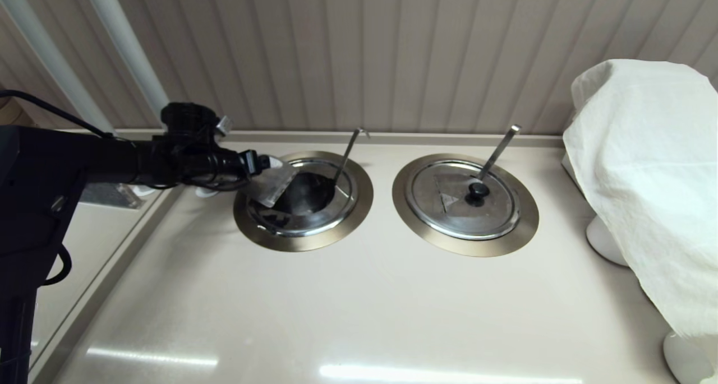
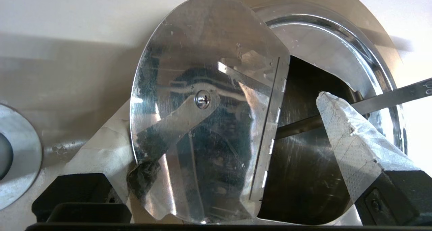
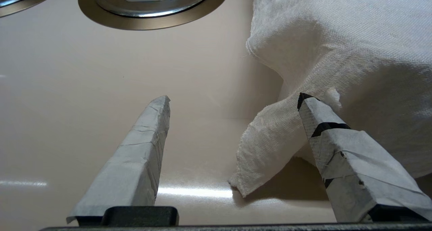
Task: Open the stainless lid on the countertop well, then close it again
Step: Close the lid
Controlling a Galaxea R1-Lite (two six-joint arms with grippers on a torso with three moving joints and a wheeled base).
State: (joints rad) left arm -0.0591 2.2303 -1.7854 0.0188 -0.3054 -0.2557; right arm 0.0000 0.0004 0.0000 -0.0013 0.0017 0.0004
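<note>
The stainless lid (image 1: 276,183) of the left countertop well (image 1: 303,239) is folded up on its hinge. In the left wrist view its shiny underside (image 2: 202,123) faces the camera, with a screw at the centre, and the knob is hidden behind it. My left gripper (image 2: 222,123) is open and straddles the raised flap. One taped finger (image 2: 347,140) hangs over the dark opening, and the other finger (image 2: 101,150) sits behind the flap. The thin hook-tipped rod (image 1: 349,148) leans out of the well. My right gripper (image 3: 233,99) is open, out of the head view.
The twin well on the right keeps its lid (image 1: 449,196) shut, with a black knob and a flat straight handle (image 1: 499,147). A white cloth (image 1: 645,176) covers something at the right edge, close to my right gripper's finger (image 3: 337,146). A panelled wall stands behind the counter.
</note>
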